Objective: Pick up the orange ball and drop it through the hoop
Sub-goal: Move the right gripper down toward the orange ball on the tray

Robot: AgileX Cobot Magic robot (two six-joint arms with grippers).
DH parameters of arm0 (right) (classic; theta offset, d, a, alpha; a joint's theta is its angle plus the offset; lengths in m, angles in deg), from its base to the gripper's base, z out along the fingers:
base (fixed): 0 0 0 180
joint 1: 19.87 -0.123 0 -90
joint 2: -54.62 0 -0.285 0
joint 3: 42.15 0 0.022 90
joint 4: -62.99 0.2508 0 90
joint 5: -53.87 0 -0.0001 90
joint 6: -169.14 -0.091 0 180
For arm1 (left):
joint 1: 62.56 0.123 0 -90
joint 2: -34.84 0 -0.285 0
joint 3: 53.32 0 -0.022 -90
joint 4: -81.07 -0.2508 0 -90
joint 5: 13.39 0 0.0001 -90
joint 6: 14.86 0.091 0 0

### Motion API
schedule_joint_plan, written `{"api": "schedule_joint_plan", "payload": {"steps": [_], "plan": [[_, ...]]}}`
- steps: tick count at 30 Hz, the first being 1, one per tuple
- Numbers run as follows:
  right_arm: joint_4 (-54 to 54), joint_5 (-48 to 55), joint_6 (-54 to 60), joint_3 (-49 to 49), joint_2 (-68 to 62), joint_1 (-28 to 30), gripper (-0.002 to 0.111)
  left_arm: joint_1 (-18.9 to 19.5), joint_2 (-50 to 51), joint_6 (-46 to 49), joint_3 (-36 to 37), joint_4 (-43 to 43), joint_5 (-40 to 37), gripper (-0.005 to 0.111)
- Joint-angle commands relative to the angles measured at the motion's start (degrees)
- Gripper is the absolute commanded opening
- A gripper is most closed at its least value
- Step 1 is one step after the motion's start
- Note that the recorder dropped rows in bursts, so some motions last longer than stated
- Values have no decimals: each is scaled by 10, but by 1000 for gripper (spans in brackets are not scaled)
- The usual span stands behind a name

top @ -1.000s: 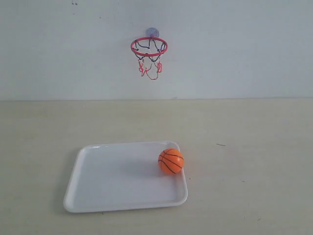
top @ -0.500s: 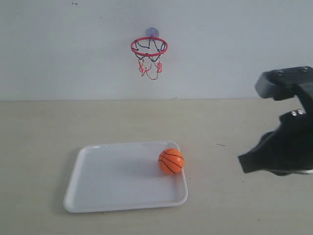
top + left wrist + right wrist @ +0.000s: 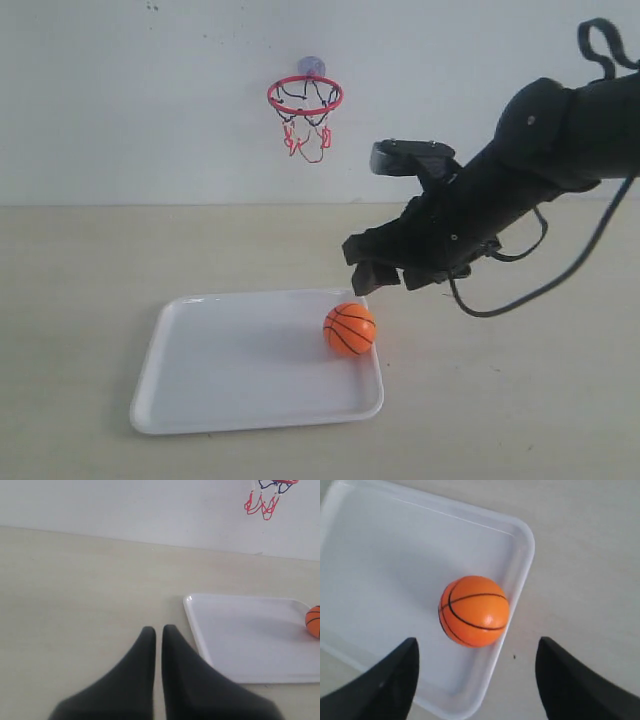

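Note:
The orange ball (image 3: pixel 349 329) with black seams rests in the white tray (image 3: pixel 230 400), against its right rim near the far right corner. In the right wrist view the orange ball (image 3: pixel 474 610) lies ahead of my right gripper (image 3: pixel 477 647), which is open with nothing between its wide-spread fingers. In the exterior view my right gripper (image 3: pixel 390 277) hangs just above and right of the ball. The hoop (image 3: pixel 304 95), a red ring with a black and red net, is stuck on the back wall; its net (image 3: pixel 262 502) shows in the left wrist view. My left gripper (image 3: pixel 158 631) is shut and holds nothing, left of the tray (image 3: pixel 197 630).
The beige table (image 3: pixel 520 400) runs to the white back wall. The right arm's black cable (image 3: pixel 560 275) loops down beside the arm. A small dark speck (image 3: pixel 452 296) lies on the table right of the tray.
The right arm has come in from the right edge and swung left, so its open gripper now hangs over the ball. Ball, tray and hoop have not moved.

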Motion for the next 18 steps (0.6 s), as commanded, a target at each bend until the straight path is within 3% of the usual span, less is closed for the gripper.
{"api": "schedule_joint_plan", "payload": {"steps": [1, 15, 18], "plan": [[20, 18, 2, 57, -56, 0, 63, 0, -1, -1, -2, 1, 5, 4], [8, -37, 29, 82, -119, -52, 64, 0, -1, -1, -2, 1, 5, 4], [0, -42, 30, 82, -122, -53, 70, 0, -1, -1, -2, 1, 5, 4]]}}
